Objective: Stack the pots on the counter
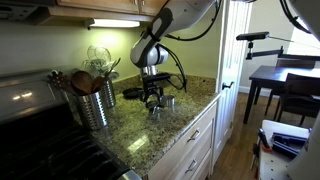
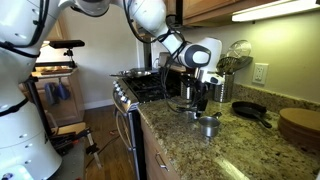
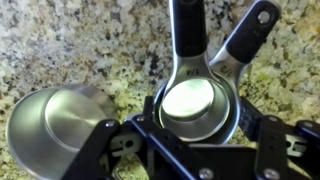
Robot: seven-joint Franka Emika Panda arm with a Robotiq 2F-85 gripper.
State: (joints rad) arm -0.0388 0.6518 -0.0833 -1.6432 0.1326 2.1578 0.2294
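In the wrist view a small shiny silver pot (image 3: 195, 105) sits between the two fingers of my gripper (image 3: 200, 112), and both fingers touch the rim of the larger pot it sits in. Its handle points to the top of the frame. A second, black-tipped handle (image 3: 250, 30) sticks out from beneath it toward the upper right. Another silver pot (image 3: 50, 125) stands on the speckled counter (image 3: 60, 40) just left of the gripper. In both exterior views the gripper (image 1: 153, 98) (image 2: 192, 103) points straight down, low over the counter (image 1: 140, 135), with a pot (image 1: 170, 101) (image 2: 208, 125) beside it.
A ribbed steel utensil canister (image 1: 95, 100) stands next to the stove (image 1: 30, 110). A flat black pan (image 2: 250, 112) and a round wooden board (image 2: 300, 125) lie farther along the counter. The counter's front edge (image 2: 160, 140) runs close to the pots.
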